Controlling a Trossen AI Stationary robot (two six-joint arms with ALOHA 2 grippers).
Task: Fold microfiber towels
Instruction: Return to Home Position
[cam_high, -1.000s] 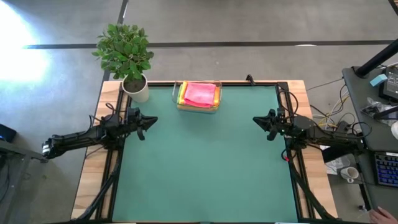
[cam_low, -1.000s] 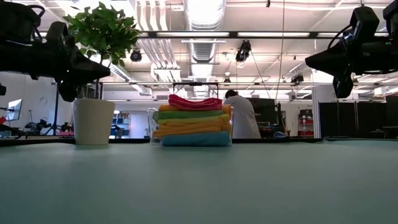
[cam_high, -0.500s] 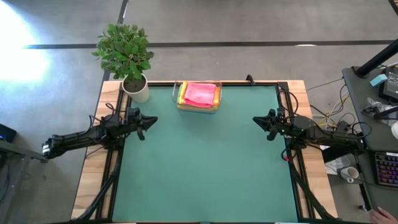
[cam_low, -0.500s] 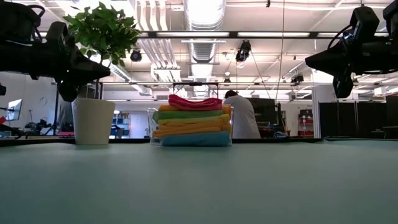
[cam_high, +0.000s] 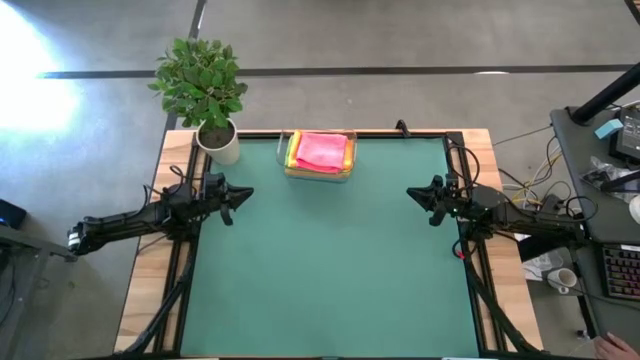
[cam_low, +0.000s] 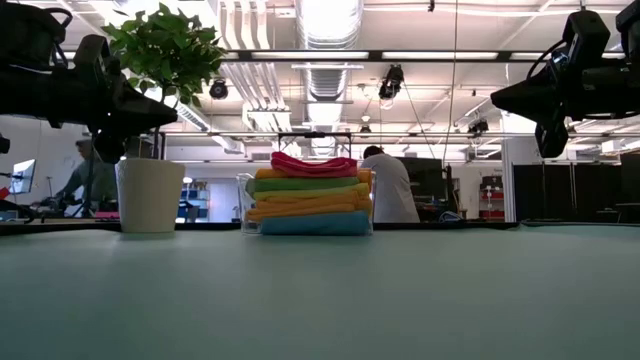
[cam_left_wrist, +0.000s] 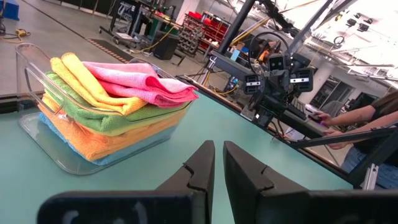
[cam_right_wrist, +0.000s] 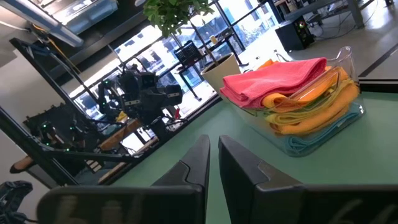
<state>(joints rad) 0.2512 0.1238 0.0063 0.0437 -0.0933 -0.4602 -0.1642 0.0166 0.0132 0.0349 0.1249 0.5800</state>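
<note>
Item: stack of folded fuzzy microfiber towels (cam_high: 321, 152), soft pile with rounded fold edges, light blue at the base, orange, yellow and green layers between, pink on top. They are held in a clear rigid rectangular plastic tray (cam_high: 318, 177) at 12 o'clock on the flat green matte counter (cam_high: 330, 270). The top folds ride above the rim. The tray's long axis runs 9 to 3 o'clock. A leafy green plant in a smooth white pot (cam_high: 220, 142) stands at 11 o'clock, just beside the tray. The left gripper (cam_high: 245, 193) hangs above the counter's 9 o'clock edge and points toward 3. Its dark fingers are drawn together with a sliver between and hold nothing. The stack lies toward its 2 o'clock. The right gripper (cam_high: 412, 193) hangs at the 3 o'clock edge and points toward 9, fingers likewise near-closed and empty. The stack lies toward its 10 o'clock. The left arm is judged slightly the nearer. Every towel in view sits in the tray, so folding appears complete and no grasp seems called for.
</note>
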